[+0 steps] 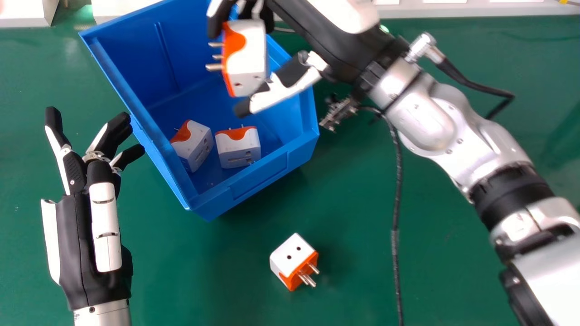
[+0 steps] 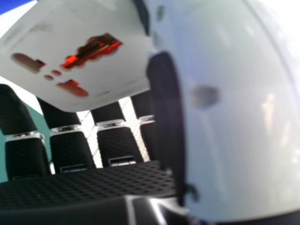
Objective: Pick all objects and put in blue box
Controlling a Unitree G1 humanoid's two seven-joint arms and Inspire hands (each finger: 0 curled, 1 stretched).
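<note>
Over the blue box (image 1: pixel 256 188), my right hand (image 1: pixel 287 88) has its fingers and thumb closed around a white and orange plug adapter (image 1: pixel 247 56), metal pins facing left. In the right hand view, my right hand (image 2: pixel 234 108) has its thumb beside the held adapter (image 2: pixel 103 70), whose socket face shows. Two more adapters, one at left (image 1: pixel 195 145) and one at right (image 1: pixel 239 147), lie on the box floor near its front corner. Another adapter (image 1: pixel 292 258) lies on the green table in front of the box, pins to the right. My left hand (image 1: pixel 106 203) is open left of the box.
A black cable (image 1: pixel 396 203) runs down the green table (image 1: pixel 349 271) to the right of the loose adapter. A small metal fitting (image 1: pixel 337 111) hangs by my right wrist, close to the box's right wall. White structures (image 1: pixel 27 11) stand behind the table's far edge.
</note>
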